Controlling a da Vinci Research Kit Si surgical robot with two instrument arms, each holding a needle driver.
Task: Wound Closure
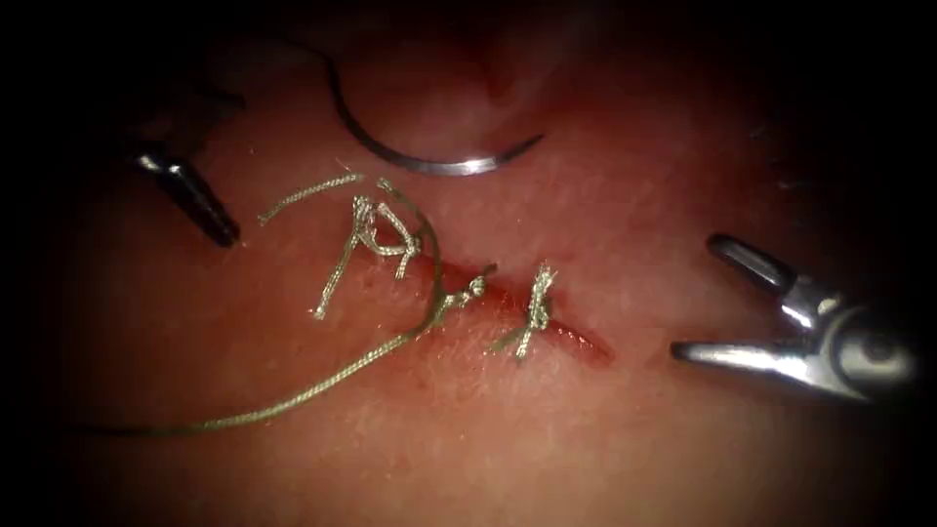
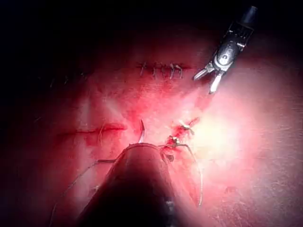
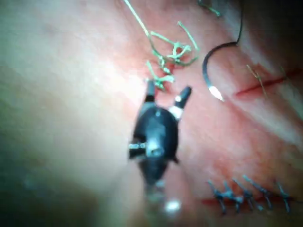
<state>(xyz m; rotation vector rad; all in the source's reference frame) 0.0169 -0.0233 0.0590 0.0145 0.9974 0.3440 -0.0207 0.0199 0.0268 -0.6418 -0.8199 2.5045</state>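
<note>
The left tool (image 1: 200,205) sits at the left of the endoscope view, above and well left of the cut. Its dark tip points down and right, holds nothing, and rests apart from the thread; whether its jaws are parted cannot be told.

The tissue (image 1: 605,459) is a moist, pink-red surface, lit at the centre and falling to darkness at every edge. The thread (image 1: 322,385) runs from the lower left up to the cut (image 1: 586,342), loops above it, and ends in knotted stitches with loose cut ends (image 1: 332,283) lying on the surface left of the cut. A further knotted stitch (image 1: 537,303) crosses the cut nearer its right end. Red fluid (image 1: 503,298) lines the cut between the stitches.

The needle (image 1: 429,161) lies free on the tissue above the cut, curve downward, point to the right, held by neither tool and not in the tissue. The right wrist view shows it (image 3: 208,71) beside the knots.

The right tool (image 1: 752,307) lies right of the cut, jaws spread wide and empty, tips toward the cut. The left wrist view shows it (image 2: 211,78) near an older row of stitches (image 2: 161,71), likewise wide.
</note>
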